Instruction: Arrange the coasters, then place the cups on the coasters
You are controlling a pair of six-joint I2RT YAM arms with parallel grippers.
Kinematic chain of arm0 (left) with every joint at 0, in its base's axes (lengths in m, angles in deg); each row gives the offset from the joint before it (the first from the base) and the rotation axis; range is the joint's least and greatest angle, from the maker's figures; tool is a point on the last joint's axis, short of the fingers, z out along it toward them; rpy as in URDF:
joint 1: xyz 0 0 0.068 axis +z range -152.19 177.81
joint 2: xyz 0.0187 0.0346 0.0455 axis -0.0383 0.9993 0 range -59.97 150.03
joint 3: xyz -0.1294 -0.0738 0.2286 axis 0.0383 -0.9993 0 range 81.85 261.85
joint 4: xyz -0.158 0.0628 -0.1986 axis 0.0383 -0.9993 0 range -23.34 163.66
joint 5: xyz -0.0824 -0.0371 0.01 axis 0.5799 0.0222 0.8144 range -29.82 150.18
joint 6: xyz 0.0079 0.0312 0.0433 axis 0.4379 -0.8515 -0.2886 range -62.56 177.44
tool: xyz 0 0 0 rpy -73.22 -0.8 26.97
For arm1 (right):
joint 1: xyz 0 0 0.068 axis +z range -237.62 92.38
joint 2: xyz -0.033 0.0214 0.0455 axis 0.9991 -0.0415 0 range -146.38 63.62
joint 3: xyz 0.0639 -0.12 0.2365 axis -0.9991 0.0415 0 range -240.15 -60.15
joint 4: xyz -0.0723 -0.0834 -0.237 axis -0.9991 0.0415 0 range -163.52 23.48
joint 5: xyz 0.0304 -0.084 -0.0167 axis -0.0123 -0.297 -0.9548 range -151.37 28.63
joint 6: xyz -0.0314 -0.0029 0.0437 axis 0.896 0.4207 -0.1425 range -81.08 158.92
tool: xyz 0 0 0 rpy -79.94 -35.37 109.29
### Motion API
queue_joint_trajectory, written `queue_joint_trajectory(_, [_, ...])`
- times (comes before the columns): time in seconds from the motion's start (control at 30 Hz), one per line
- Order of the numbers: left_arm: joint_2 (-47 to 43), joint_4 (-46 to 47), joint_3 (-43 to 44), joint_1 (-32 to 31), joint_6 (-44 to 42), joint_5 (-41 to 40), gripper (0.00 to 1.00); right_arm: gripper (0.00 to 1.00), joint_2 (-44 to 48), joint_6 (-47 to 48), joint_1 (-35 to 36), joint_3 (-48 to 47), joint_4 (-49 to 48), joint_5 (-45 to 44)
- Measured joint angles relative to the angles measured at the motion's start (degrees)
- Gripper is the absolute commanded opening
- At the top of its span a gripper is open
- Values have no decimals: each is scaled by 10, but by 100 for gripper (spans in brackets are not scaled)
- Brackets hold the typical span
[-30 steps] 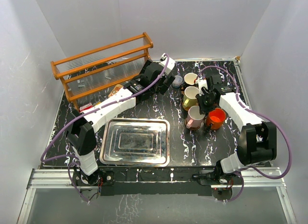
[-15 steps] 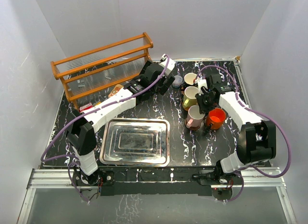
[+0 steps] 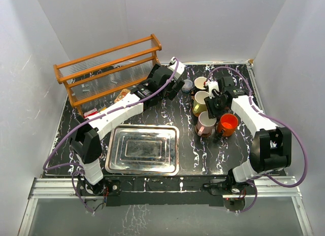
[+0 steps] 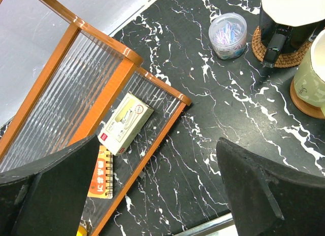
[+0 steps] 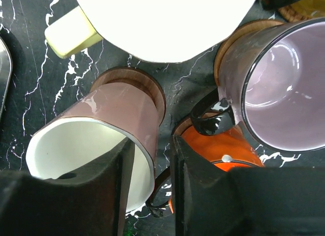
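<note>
- Pink cup (image 5: 96,119) stands right under the right end effector (image 5: 152,147). Its base is on a dark brown coaster (image 5: 147,86), which shows as a crescent on the far side of the cup from the fingers.
- The right end effector looks released. Its jaws straddle the cup's wall, with one finger (image 5: 101,195) inside the white bowl and the other outside. A sliver of dark surface (image 5: 30,53) shows between the outer finger and the wall.
- The step in hand is probably letting go of this cup and clearing away from it.
- To do it well, rise straight up along the cup's axis until the inner finger is above the rim, and only then travel sideways. A slanted exit could hook the rim and drag the cup off its coaster.
- Open the jaws no wider than needed. The red-orange cup (image 5: 213,147) is just beside the outer finger, and the mauve cup (image 5: 284,78) has its black handle (image 5: 208,116) just ahead of it.
- The left end effector (image 4: 157,170) gapes wide and holds nothing. It hangs over bare surface well to the left of the right one, near a wooden rack (image 4: 101,89). It is best left parked there.
</note>
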Motion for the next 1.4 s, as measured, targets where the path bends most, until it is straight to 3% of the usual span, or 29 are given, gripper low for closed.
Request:
queue_joint_trajectory(0.3, [-1,2,-11,4,-10,1,99,50,1,1,1,-64,1,-28])
queue_joint_trajectory(0.47, [-1,2,-13,10,-19,5,99,82,1,-15,1,-115,-29,-58])
queue_joint_trajectory(0.6, [-5,2,-20,16,-26,21,99,97,1,-30,1,-143,-69,-65])
queue_joint_trajectory(0.8, [-32,-10,-40,43,-25,65,99,98,1,-35,1,-184,-99,-83])
queue_joint_trajectory(1.0, [-81,-17,-50,112,-2,110,99,98,-2,-60,2,-206,-126,-129])
queue_joint_trajectory(1.4, [-172,19,-107,210,46,138,99,98,-40,-102,2,-245,-145,-158])
